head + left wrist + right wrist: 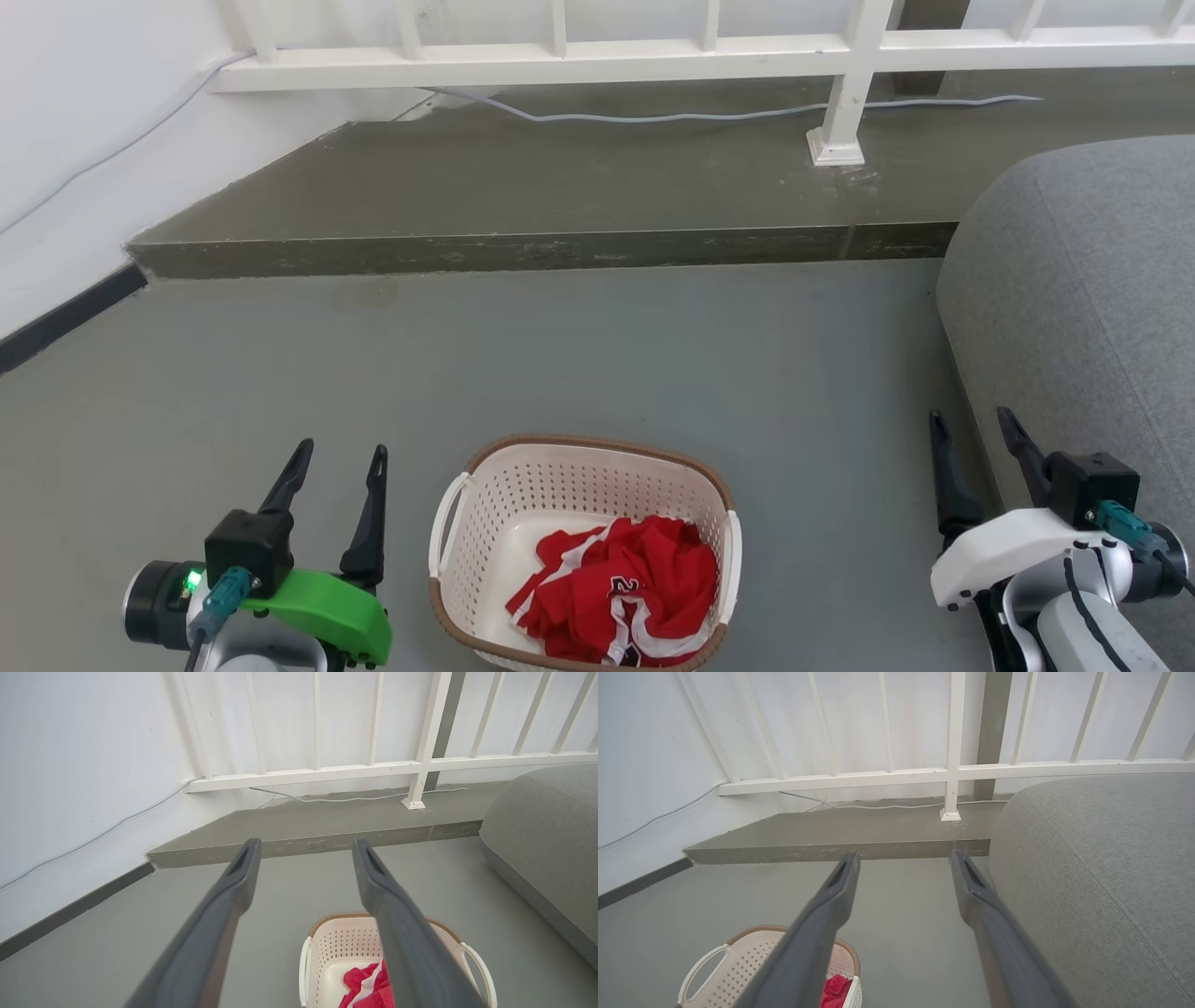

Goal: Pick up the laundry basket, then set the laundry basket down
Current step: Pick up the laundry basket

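The laundry basket [523, 504], cream-white and perforated with a brown rim and white side handles, stands on the grey floor at the bottom middle of the head view. A red and white garment [621, 583] lies crumpled inside it. My left gripper [338, 453] hovers open to the basket's left, apart from it. My right gripper [971, 420] is open well to the basket's right, close to the sofa. The left wrist view has the basket [336, 947] low between and behind my fingers [233, 882]. In the right wrist view the basket [738, 966] sits at the lower left.
A grey sofa [1083, 308] fills the right side. A raised concrete step [523, 187] with a white railing [840, 56] and a loose cable [653, 117] runs across the back. A white wall [75, 140] stands on the left. Grey floor [607, 355] lies ahead of the basket.
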